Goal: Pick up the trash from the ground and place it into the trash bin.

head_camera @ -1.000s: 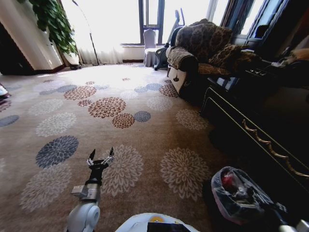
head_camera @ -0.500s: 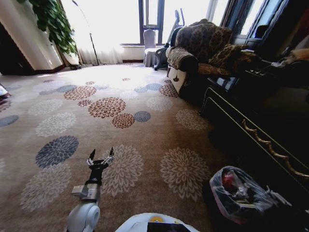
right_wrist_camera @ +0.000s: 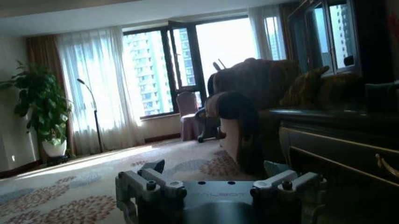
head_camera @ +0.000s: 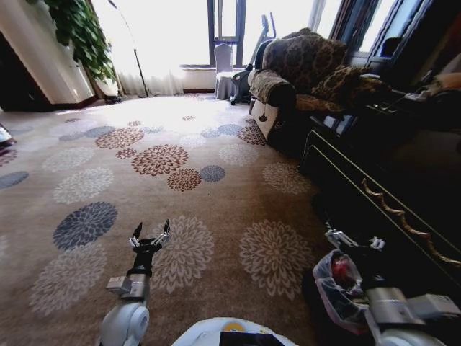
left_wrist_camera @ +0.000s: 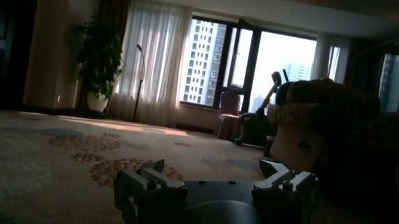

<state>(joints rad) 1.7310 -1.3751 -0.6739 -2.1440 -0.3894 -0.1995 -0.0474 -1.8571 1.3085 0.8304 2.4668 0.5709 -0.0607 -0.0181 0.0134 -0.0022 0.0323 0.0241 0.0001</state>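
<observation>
The trash bin (head_camera: 325, 294) stands on the carpet at the lower right, its pale grey liner bunched around the rim. Inside it lies a red piece of trash (head_camera: 340, 270). My right gripper (head_camera: 353, 240) hovers well above the bin, open, with nothing between its fingers; the right wrist view shows the same gripper (right_wrist_camera: 215, 170) pointing across the room toward the sofa. My left gripper (head_camera: 150, 236) is held well above the carpet at the lower left, open and empty, and appears as the left gripper (left_wrist_camera: 215, 172) in its own wrist view.
A long dark cabinet (head_camera: 374, 194) runs along the right side, close behind the bin. A patterned sofa (head_camera: 288, 79) stands farther back by the window. Flowered carpet (head_camera: 180, 166) stretches ahead and to the left, with a plant (head_camera: 79, 36) at the far left.
My right arm has risen out of the bin area and swung into view, its gripper now high above the bin. The left arm has stayed still.
</observation>
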